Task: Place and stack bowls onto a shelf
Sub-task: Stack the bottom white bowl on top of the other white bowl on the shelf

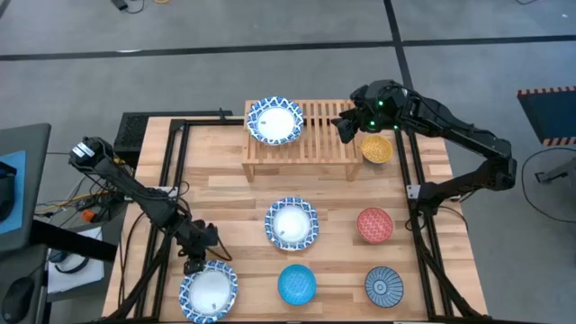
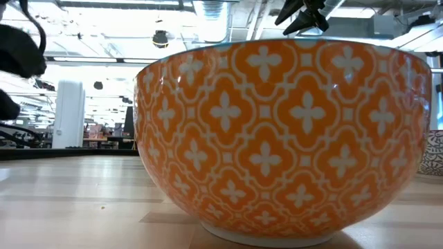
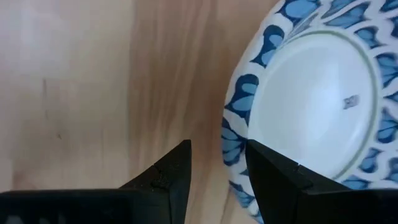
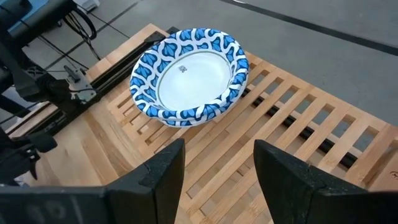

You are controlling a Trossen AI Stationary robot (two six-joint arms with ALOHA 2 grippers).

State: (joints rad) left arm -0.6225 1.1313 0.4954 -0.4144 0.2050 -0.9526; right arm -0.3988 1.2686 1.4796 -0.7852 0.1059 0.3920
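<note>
The light-wood slatted shelf (image 1: 315,135) stands at the table's far side, with one white bowl with a blue rim (image 1: 274,121) (image 4: 189,74) resting on its left half. My right gripper (image 1: 346,126) (image 4: 217,168) hovers open and empty over the shelf's right half. A second white-blue bowl (image 1: 291,223) sits mid-table. A third (image 1: 209,290) (image 3: 317,106) sits at the near left. My left gripper (image 1: 193,264) (image 3: 217,171) is open, pointing down at this third bowl's far rim (image 3: 233,140), one finger outside and one over the inside.
On the table stand the yellow bowl (image 1: 376,148) right of the shelf, the red bowl (image 1: 374,224), the bright blue bowl (image 1: 296,284) with an orange patterned outside (image 2: 277,138) and the dark-blue radial bowl (image 1: 384,287). Black frame rails (image 1: 175,180) run along both table sides.
</note>
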